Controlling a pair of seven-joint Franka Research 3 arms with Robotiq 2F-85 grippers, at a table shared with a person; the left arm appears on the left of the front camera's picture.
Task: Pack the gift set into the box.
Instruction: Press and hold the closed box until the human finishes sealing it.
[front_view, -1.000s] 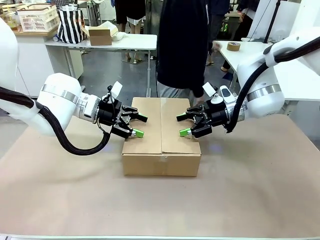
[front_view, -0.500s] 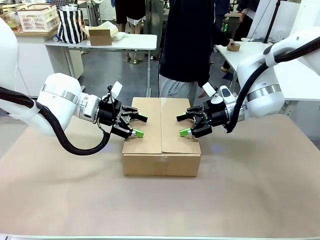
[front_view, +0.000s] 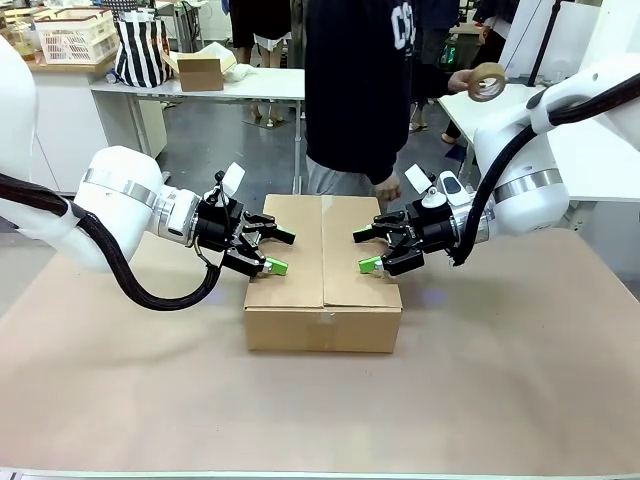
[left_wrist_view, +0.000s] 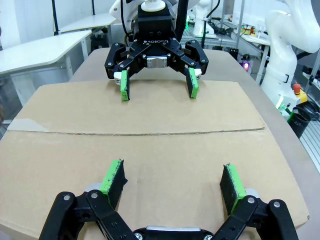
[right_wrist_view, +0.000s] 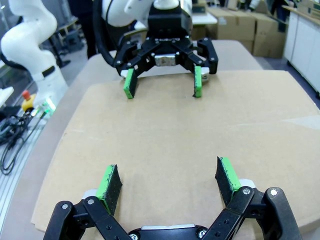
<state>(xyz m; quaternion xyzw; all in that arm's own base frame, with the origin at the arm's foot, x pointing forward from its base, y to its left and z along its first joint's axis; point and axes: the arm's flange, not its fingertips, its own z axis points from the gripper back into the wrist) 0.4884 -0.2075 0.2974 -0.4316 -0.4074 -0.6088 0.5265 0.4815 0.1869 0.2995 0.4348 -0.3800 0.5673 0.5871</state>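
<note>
Not much legible here tbh.

- Front view: white block lettering high on chest of person's dark top (front_view: 403, 25). Starts with big "C", rest lost in folds and cut by frame edge. Can't get whole word.
- Left wrist view: tiny pale brand line across black housing of right gripper (left_wrist_view: 158, 86). Reads roughly "ROBOTIQ", but letters small and soft, so not 100% sure.
- Background gear and shelves: any print too small to make out.

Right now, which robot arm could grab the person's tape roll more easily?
Probably the right. The person's hand holds the tape roll up on that arm's side. The right gripper and left gripper both hang open over the closed box, so the left would have to cross it.
</note>
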